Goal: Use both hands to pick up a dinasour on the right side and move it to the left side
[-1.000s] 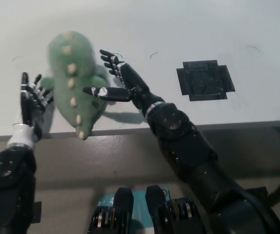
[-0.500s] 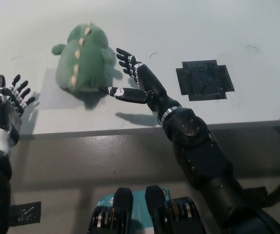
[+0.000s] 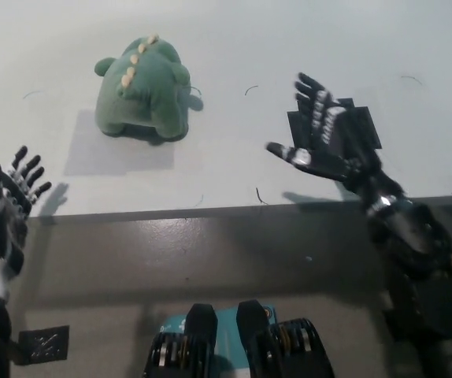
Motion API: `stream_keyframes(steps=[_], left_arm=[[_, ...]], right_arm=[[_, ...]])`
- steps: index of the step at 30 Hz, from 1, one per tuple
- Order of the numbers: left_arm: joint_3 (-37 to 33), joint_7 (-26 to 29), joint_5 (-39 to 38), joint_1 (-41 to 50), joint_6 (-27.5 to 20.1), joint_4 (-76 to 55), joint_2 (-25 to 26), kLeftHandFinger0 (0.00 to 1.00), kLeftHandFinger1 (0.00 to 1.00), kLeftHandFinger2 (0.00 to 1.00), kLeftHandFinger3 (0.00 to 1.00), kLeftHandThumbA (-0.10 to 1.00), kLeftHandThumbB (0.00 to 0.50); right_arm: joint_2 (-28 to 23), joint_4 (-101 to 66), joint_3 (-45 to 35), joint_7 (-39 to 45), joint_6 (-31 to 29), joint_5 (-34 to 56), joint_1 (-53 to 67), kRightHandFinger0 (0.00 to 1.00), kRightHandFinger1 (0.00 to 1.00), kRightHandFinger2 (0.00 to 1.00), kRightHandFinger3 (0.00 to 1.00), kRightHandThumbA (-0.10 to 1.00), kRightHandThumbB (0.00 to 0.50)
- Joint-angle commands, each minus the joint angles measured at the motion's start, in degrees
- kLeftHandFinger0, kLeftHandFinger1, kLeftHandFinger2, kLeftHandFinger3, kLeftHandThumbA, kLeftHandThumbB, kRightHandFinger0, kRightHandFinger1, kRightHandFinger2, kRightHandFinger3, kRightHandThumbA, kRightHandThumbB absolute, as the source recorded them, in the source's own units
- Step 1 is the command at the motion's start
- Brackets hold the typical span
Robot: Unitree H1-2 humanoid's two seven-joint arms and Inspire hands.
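Dinosaur: a green plush dinosaur (image 3: pixel 142 88) with a row of cream spikes along its back lies on the pale desk (image 3: pixel 234 47), in the upper left of the head view. Nothing touches it; it rests on its own, a shadow spreading beneath and to its right.
Left hand: the left hand (image 3: pixel 7 209) is at the lower left, by the desk's front edge and well apart from the dinosaur. Its fingers (image 3: pixel 23 168) are spread and point up, holding nothing.
Right hand: the black right hand (image 3: pixel 322 134) is raised above the right half of the desk, palm turned toward the left. Its fingers (image 3: pixel 309 88) are splayed wide and grip nothing. It is well apart from the dinosaur.
Dark patch: a black cross-shaped mark (image 3: pixel 360 134) lies flat on the desk's right side, partly hidden behind the right hand.
Containers: none show on the desk.
Desk marks: a few thin dark curved scratches (image 3: pixel 250 89) dot the surface.
Front edge: the desk's front edge (image 3: pixel 210 211) runs across the middle, with a darker floor (image 3: pixel 210 260) below it.
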Motion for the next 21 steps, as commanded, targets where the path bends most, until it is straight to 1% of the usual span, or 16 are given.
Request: stream_keyframes(steps=[1,2,4,5,6,7,9,10,12,14,15,16,17,19,20,21], left_arm=[[-0.6,1.2,1.9,2.5,-2.7,-5.3,-1.1,1.0,1.0,1.0,1.0,1.0,0.406],[-0.6,1.0,1.9,2.9,-3.7,-5.2,-1.4,1.0,1.0,1.0,1.0,1.0,0.394],[-0.5,0.8,1.8,3.6,-4.7,-5.4,-1.9,1.0,1.0,1.0,1.0,1.0,0.383],[-0.7,0.4,1.8,4.4,-5.8,-5.7,-2.4,1.0,1.0,1.0,1.0,1.0,0.366],[-0.5,0.7,1.4,5.7,-6.0,-6.6,-3.0,1.0,1.0,1.0,1.0,1.0,0.366],[-0.5,0.6,1.3,6.3,-6.2,-7.0,-3.2,1.0,1.0,1.0,1.0,1.0,0.358],[-0.7,0.5,1.3,7.0,-6.9,-7.3,-3.7,1.0,1.0,1.0,1.0,1.0,0.368],[-1.0,0.6,1.5,7.2,-7.2,-7.4,-4.0,1.0,1.0,1.0,1.0,1.0,0.373],[-1.6,0.4,1.7,7.7,-7.6,-7.6,-4.6,1.0,1.0,1.0,1.0,1.0,0.357],[-2.0,0.5,1.9,7.7,-8.6,-7.0,-5.2,1.0,1.0,1.0,1.0,1.0,0.366],[-2.2,0.5,2.1,7.9,-9.3,-6.7,-5.5,1.0,1.0,1.0,1.0,1.0,0.388],[-2.8,0.4,3.0,8.4,-11.0,-5.8,-5.9,1.0,1.0,1.0,1.0,1.0,0.392],[-2.5,0.5,3.1,8.4,-11.3,-5.8,-5.6,1.0,1.0,1.0,1.0,1.0,0.392],[-3.3,0.3,4.1,8.9,-12.9,-5.1,-5.9,1.0,1.0,1.0,1.0,1.0,0.377],[-3.4,0.5,4.4,9.3,-13.3,-4.9,-6.1,1.0,1.0,1.0,1.0,1.0,0.391],[-3.6,0.4,4.6,9.4,-14.2,-4.4,-6.3,1.0,1.0,1.0,1.0,1.0,0.391]], right_arm=[[-1.4,-5.6,-1.1,2.2,-2.7,3.1,3.2,1.0,1.0,1.0,1.0,1.0,0.106],[-1.9,-6.5,-1.3,2.3,-2.8,3.3,4.2,1.0,1.0,1.0,1.0,1.0,0.13],[-2.8,-7.7,-1.5,2.3,-3.2,3.4,5.7,1.0,1.0,1.0,1.0,1.0,0.121],[-4.1,-8.5,-2.1,2.4,-4.7,3.4,7.6,1.0,1.0,1.0,1.0,1.0,0.133],[-4.6,-8.3,-2.2,3.0,-5.1,3.7,8.0,1.0,1.0,1.0,1.0,1.0,0.127],[-5.0,-8.8,-2.3,3.3,-5.0,4.0,8.6,1.0,1.0,1.0,1.0,1.0,0.136],[-5.8,-8.2,-2.4,3.7,-6.4,4.2,9.1,1.0,1.0,1.0,1.0,1.0,0.125],[-6.1,-8.1,-2.5,3.9,-6.6,4.5,9.5,1.0,1.0,1.0,1.0,1.0,0.107],[-6.5,-9.0,-2.4,3.7,-6.4,4.3,10.5,1.0,1.0,1.0,1.0,1.0,0.119],[-6.7,-9.3,-2.6,3.6,-6.6,4.6,11.1,1.0,1.0,1.0,1.0,1.0,0.161],[-7.0,-9.6,-2.6,3.6,-6.9,4.4,11.7,1.0,1.0,1.0,1.0,1.0,0.161],[-7.7,-10.6,-2.7,3.8,-7.4,4.1,13.4,1.0,1.0,1.0,1.0,1.0,0.167],[-7.5,-10.1,-2.4,3.9,-7.6,4.1,12.9,1.0,1.0,1.0,1.0,1.0,0.168],[-8.4,-10.9,-2.7,4.3,-8.8,4.1,14.9,1.0,1.0,1.0,1.0,1.0,0.177],[-8.8,-11.4,-2.8,4.3,-8.9,4.1,15.9,1.0,1.0,1.0,1.0,1.0,0.179],[-9.2,-11.8,-3.1,4.7,-8.9,4.8,16.9,1.0,1.0,1.0,1.0,1.0,0.182]])
